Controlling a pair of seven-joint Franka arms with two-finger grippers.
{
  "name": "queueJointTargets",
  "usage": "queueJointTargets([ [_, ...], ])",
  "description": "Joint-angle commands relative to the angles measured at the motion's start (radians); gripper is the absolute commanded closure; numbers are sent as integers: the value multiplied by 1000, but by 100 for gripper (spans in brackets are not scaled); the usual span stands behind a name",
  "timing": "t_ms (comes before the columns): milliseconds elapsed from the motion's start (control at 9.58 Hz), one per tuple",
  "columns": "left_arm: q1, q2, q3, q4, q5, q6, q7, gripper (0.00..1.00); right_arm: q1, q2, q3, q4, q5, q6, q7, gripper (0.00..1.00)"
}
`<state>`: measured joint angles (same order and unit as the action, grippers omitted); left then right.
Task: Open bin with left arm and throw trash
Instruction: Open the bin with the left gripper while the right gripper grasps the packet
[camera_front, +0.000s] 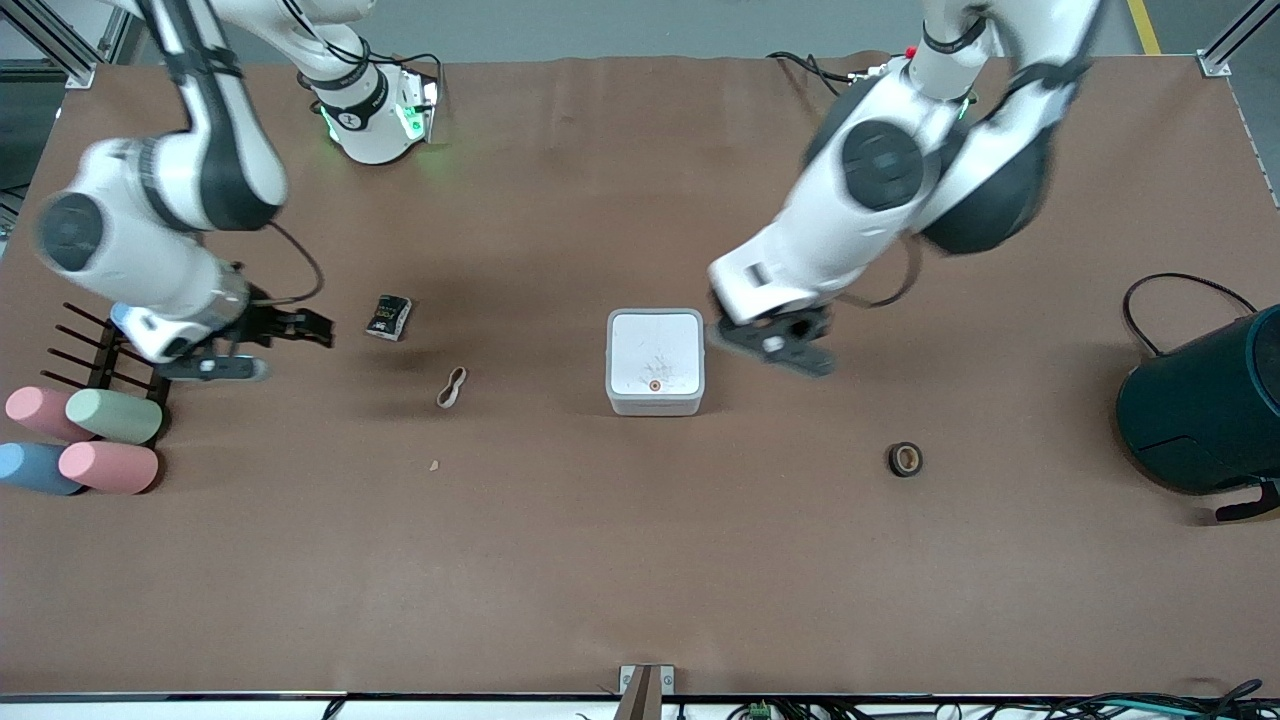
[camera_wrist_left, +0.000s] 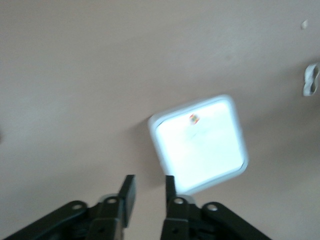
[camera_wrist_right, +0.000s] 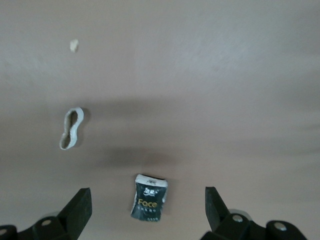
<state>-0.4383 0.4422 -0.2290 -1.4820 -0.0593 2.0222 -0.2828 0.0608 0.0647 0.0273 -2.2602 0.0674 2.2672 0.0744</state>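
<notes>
I see the bin (camera_front: 655, 361), a small white square box with its flat lid down, sitting near the middle of the brown table (camera_front: 640, 560). My left gripper (camera_front: 778, 345) hangs high just beside the bin, on the side toward the left arm's end of the table. In the left wrist view its two fingers (camera_wrist_left: 129, 192) stand a narrow gap apart, holding nothing, and the bin (camera_wrist_left: 198, 144) lies just ahead of the fingertips, a corner turned toward them. I judge the left arm is much the nearer one to the lid, so opening falls to it. My right gripper (camera_front: 262, 345) hovers toward the right arm's end, fingers (camera_wrist_right: 79, 210) spread wide and empty, with the black foil packet (camera_wrist_right: 149, 197) on the table between and just ahead of them. The beige rubber band (camera_front: 452, 388) lies between packet and bin; the black tape roll (camera_front: 905, 459) lies nearer the front camera than the bin, toward the left arm's end.
</notes>
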Motion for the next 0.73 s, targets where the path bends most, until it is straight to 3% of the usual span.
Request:
queueJointTargets([
  [0,-74,125,13,57,103,73,-89,100,36,33,-3,-212,14,296,25,0],
  [209,-91,215,5,57,182,90,-240,100,65,192,-4,-236,14,452,24,0],
  [626,-96,288,2,51,137,176,-285,100,63,185,-3,-234,14,281,25,0],
])
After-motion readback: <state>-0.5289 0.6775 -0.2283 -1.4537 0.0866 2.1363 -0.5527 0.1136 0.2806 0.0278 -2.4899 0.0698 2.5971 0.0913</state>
